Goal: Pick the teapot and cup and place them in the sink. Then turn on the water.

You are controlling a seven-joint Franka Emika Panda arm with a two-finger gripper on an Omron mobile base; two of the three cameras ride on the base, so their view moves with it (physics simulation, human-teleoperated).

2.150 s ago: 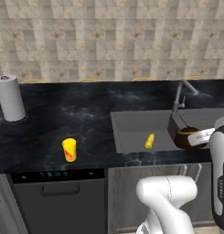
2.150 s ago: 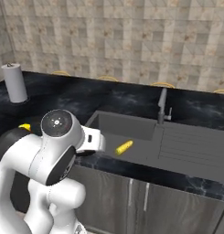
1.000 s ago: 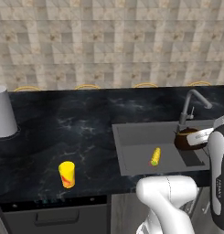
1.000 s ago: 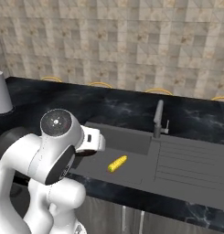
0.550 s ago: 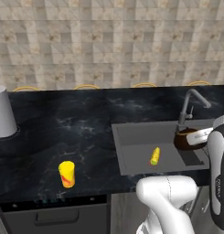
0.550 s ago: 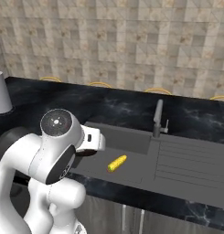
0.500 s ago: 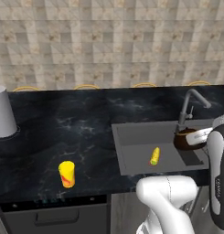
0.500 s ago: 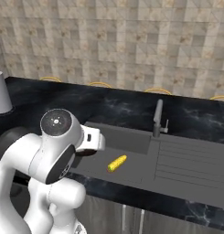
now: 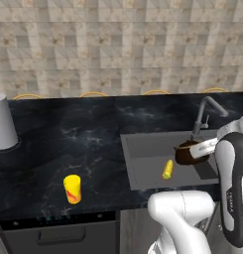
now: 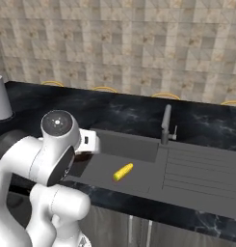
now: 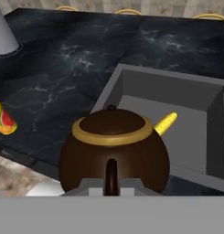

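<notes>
Carried with the base's short drive toward the sink, the teapot now hangs short of the basin, its handle clamped in the closed gripper, while the cup waits on the counter, next in line.

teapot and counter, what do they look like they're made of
Teapot: probably glazed ceramic; smooth, glossy dark brown, with a gold-coloured band under the lid that could be metal or paint. Counter: looks like polished black marble or a similar stone, going by the pale veining and slight sheen, though it could be a laminate imitation.
</notes>
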